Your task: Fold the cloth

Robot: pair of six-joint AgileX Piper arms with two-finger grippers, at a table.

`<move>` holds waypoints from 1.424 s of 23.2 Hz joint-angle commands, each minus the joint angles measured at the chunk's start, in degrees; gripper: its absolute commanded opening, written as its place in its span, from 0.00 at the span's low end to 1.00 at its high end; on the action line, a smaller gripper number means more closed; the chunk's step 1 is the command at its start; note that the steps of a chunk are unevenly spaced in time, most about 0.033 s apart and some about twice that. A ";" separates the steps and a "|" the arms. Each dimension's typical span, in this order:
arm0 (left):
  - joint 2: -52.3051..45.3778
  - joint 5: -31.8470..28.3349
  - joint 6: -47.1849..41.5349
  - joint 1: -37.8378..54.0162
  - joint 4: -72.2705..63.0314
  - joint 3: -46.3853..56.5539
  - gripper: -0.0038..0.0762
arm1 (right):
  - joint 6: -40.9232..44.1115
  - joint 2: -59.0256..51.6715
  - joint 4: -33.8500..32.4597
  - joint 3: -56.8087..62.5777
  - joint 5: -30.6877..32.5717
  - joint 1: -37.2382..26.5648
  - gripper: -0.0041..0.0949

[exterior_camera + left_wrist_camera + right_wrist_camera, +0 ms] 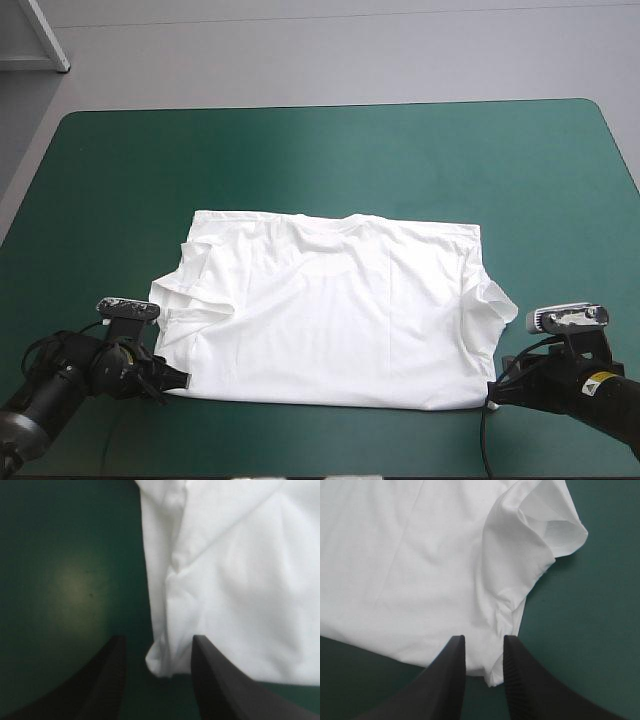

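T-shirt [330,310] is flat on the table [300,160] toward its near edge, my left fingers [107,680] and right fingers [447,680] both apart, straddling its near corners, so next I'd guess: pinch both, lift evenly.

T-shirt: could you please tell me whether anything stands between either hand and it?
Nothing visible does: the left hand and the right hand each stand open around a near corner of the T-shirt.

Bare surface [320,150] all round the T-shirt [330,310]: wide beyond it, broad at both sides, thin along the near edge. There the left claw [157,641] and right claw [484,640], fingers apart, crowd its corners.
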 commanded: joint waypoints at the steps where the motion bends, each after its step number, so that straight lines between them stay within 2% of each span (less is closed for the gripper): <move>1: 3.07 -3.39 -0.71 -0.25 0.11 -1.27 0.43 | -1.40 0.02 0.68 -1.23 -2.87 -0.42 0.30; 6: 8.30 0.19 1.17 -0.25 0.35 -1.27 0.42 | -1.40 0.02 0.68 -1.23 -1.96 -0.42 0.30; 8: 8.53 1.26 3.15 -0.25 0.51 -1.27 0.37 | -1.40 0.02 0.32 -1.23 -0.67 -0.42 0.30; 9: 8.53 2.46 4.47 -0.25 0.51 -1.27 0.26 | -1.40 0.02 -0.11 -1.23 1.06 -0.42 0.30; 10: 8.53 2.74 5.17 -0.25 0.51 -1.27 0.21 | -1.40 0.02 -0.29 -1.23 1.86 -0.42 0.30; 11: 8.53 3.23 6.81 -0.25 0.51 -1.27 0.07 | -0.92 0.02 -0.67 -1.13 3.11 -0.42 0.30; 13: 8.53 3.23 6.92 -0.25 0.51 -1.27 0.07 | -0.81 0.13 -0.56 1.02 2.98 -0.42 0.32; 17: 8.53 3.12 6.92 -0.25 0.60 -1.27 0.07 | -0.08 1.42 0.09 6.04 1.25 -0.42 0.55; 22: 8.53 2.63 6.92 -0.25 0.38 -1.27 0.07 | -0.81 6.45 1.60 6.15 -1.50 -0.42 0.47; 33: 8.53 2.85 7.81 -0.25 0.11 -1.27 0.07 | -4.36 20.43 3.17 6.15 -3.07 -0.42 0.47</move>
